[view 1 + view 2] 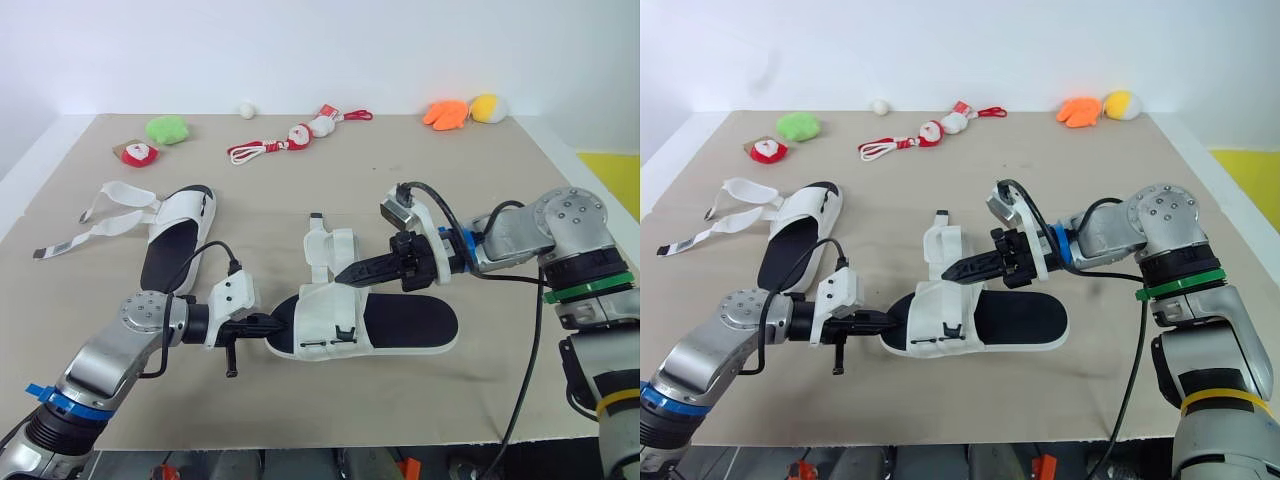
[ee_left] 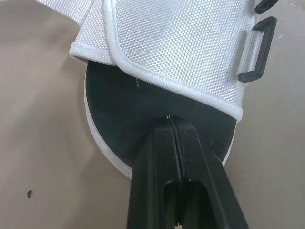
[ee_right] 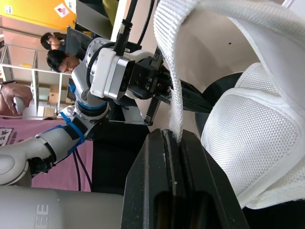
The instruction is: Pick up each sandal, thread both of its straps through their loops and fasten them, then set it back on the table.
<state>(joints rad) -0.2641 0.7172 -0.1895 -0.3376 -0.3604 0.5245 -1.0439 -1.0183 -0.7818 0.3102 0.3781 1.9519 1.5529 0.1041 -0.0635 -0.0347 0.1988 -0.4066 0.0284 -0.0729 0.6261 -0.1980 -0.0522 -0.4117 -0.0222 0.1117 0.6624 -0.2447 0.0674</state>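
Pressing on the rounded end of the near sandal [image 1: 400,325] with its closed black fingers [image 2: 169,143], the robot's left hand [image 1: 275,325] holds down the black sole at the middle of the desk [image 1: 470,190], near the front edge. The right hand [image 1: 345,274] reaches in from the opposite side, its fingers shut tight on the edge of a white mesh strap [image 1: 330,250] that is drawn away from the sandal toward the back of the desk. The sandal itself appears to lie flat on the desk, its open black footbed pointing to the robot's right and its white upper bunched at the end held down by the left hand. Two black plastic loops [image 2: 257,47] sit along the side of that upper, seen close in the left wrist view.

The second sandal [image 1: 175,235] lies well apart to the robot's left, sole down, with both of its long white straps [image 1: 100,215] unfastened and trailing loose across the desk.

Along the far edge of the desk sits a row of soft toys: a green one [image 1: 167,129], a red-and-white one [image 1: 137,152] beside it, a small white ball [image 1: 246,108], two red-and-white figures on cords [image 1: 300,135], and an orange [image 1: 445,113] and a yellow toy [image 1: 487,107] touching each other at the right corner.
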